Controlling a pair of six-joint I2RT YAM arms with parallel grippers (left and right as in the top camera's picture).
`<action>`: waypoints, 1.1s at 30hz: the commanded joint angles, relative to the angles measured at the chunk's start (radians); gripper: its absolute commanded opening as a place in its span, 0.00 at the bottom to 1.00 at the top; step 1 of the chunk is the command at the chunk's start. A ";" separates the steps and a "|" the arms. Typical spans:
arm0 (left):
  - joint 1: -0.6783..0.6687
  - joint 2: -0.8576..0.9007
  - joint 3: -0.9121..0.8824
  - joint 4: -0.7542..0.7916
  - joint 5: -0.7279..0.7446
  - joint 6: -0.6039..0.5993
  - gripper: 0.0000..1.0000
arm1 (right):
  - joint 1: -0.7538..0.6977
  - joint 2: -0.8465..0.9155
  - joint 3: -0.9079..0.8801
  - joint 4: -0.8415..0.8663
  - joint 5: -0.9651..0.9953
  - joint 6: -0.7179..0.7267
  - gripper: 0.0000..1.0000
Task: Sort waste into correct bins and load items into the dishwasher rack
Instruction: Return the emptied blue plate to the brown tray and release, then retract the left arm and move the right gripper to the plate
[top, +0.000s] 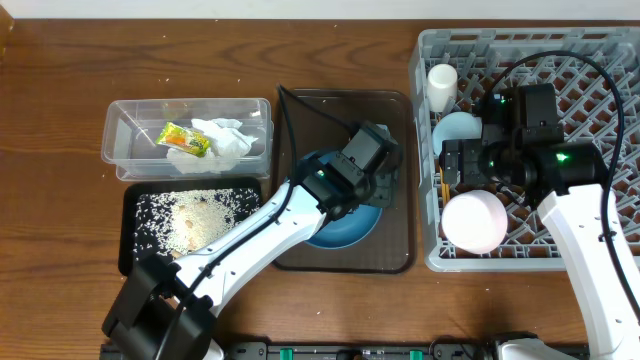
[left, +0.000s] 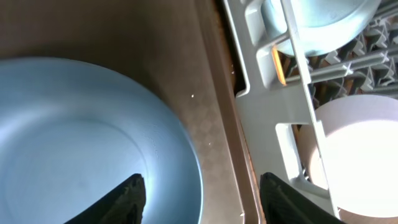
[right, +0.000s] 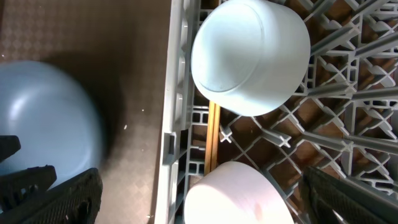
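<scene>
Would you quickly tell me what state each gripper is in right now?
Left gripper: open, holding nothing, over the blue dish.
Right gripper: open, holding nothing, above the dishwasher rack.

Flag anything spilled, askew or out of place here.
Nothing looks damaged or askew. One small oddity: tiny white specks, possibly stray rice, lie on the brown serving tray beside the large dark-blue dish, the one item not yet in the grey plastic rack.

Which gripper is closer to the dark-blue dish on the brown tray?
Left. The left gripper hangs open over the edge of the dark-blue dish on the brown tray; the right gripper is farther off, open above the dishwasher rack.
</scene>
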 joint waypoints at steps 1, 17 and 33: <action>0.018 -0.042 0.038 -0.007 -0.019 0.026 0.62 | 0.011 0.004 0.013 0.001 0.010 0.015 0.99; 0.745 -0.591 0.079 -0.363 -0.054 0.030 0.69 | 0.012 0.004 0.013 -0.025 -0.192 0.094 0.99; 1.186 -0.694 0.076 -0.550 -0.064 0.029 0.87 | 0.587 0.100 0.013 0.224 -0.132 0.123 0.60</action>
